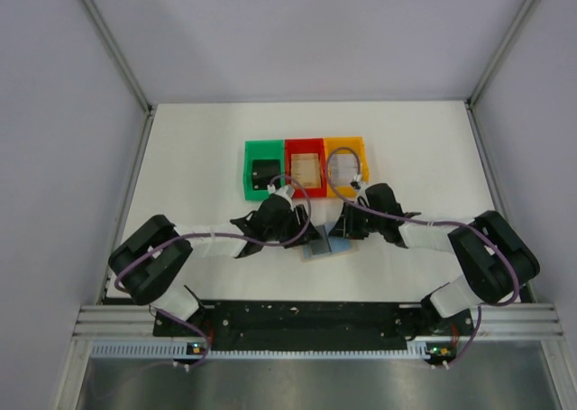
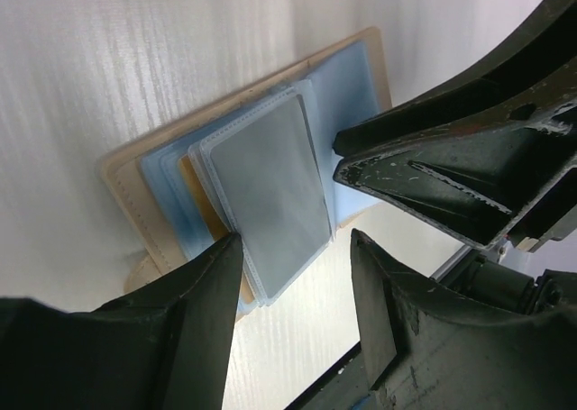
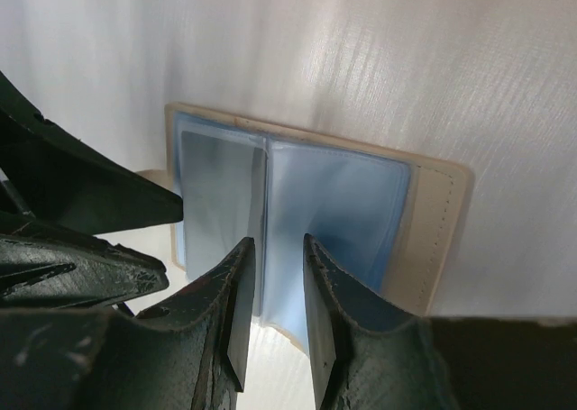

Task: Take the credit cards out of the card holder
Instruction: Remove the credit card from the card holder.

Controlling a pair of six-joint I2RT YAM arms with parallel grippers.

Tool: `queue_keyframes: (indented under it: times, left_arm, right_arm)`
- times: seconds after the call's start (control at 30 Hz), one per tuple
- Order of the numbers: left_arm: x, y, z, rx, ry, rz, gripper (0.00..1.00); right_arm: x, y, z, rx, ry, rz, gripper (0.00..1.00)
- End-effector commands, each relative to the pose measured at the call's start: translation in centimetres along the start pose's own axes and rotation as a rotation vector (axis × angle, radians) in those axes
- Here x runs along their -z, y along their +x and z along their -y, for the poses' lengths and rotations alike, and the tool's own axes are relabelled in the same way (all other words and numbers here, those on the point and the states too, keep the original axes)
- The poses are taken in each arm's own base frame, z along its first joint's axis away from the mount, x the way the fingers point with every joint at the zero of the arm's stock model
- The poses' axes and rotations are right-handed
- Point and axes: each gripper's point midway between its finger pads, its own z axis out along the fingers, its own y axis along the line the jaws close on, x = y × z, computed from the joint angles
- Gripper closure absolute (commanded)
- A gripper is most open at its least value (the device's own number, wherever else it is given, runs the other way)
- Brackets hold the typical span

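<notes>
Card holder [image 1: 326,245] lies open on the counter [image 1: 198,176], just near-side of the red bin [image 1: 290,167]. Left fingers [image 2: 194,320] parted astride its grey card [image 2: 270,176]; right fingers [image 3: 230,311] narrow at its fold, grip unclear.

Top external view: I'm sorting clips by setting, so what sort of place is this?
Probably a robotics lab test cell: grey panel walls around a white table, two robot arms bolted to an aluminium rail, three coloured bins.
</notes>
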Motion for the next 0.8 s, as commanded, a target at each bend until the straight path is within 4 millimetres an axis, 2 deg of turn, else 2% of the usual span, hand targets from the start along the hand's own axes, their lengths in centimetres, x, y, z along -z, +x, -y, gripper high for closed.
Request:
queue_keyframes:
  times: [0.0, 0.23, 0.33, 0.57, 0.73, 0.77]
  left_arm:
    - [-0.1, -1.9, 4.4, -0.004, 0.126, 0.051, 0.45]
    - [0.5, -2.7, 7.0, 0.003, 0.212, 0.092, 0.45]
    - [0.5, -3.0, 8.2, -0.012, 0.233, 0.094, 0.45]
    - [-0.6, -3.0, 9.9, -0.033, 0.256, 0.078, 0.45]
    - [-1.9, -3.0, 11.3, -0.066, 0.259, 0.062, 0.45]
    - [-2.3, -2.8, 11.5, -0.074, 0.255, 0.054, 0.45]
  right_arm:
    - [-0.1, 0.6, 0.6, 0.006, 0.002, -0.013, 0.71]
    - [0.1, 0.5, 0.1, 0.010, -0.012, -0.006, 0.72]
    - [0.8, -0.1, -0.2, 0.022, -0.003, 0.022, 0.72]
    - [4.3, -2.9, 0.4, 0.076, 0.134, 0.182, 0.68]
    - [6.4, -4.0, 1.5, 0.075, 0.222, 0.288, 0.65]
    - [6.7, -3.6, 2.0, 0.063, 0.247, 0.286, 0.65]
